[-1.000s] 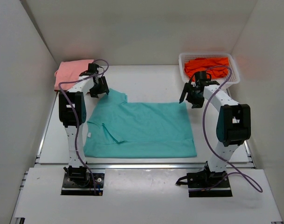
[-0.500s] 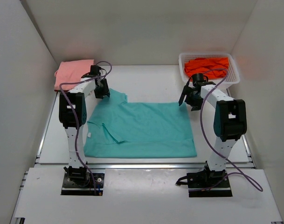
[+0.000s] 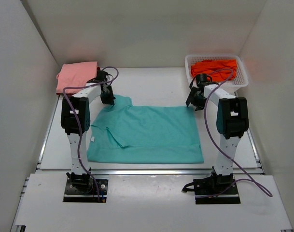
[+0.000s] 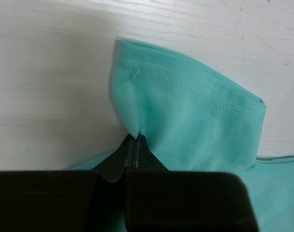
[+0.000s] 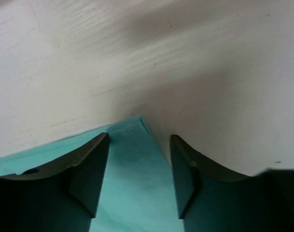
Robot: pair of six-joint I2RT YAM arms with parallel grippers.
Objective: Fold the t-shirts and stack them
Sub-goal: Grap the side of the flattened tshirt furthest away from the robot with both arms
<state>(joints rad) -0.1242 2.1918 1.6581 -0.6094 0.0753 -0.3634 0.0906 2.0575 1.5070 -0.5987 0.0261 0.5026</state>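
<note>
Top external: the teal t-shirt [image 3: 151, 133] bears a white label [image 3: 92, 139], unreadable.

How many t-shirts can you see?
3. The teal t-shirt lies spread out mid-table. The pink t-shirt sits folded at the far left corner. The orange t-shirt is in the white basket. More may be hidden underneath.

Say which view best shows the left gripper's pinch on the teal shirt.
Left wrist: left gripper closed on a teal shirt fold. Top external shows it at the shirt's far-left corner, jaws too small to read. Right wrist shows only the right gripper open over another corner.
</note>
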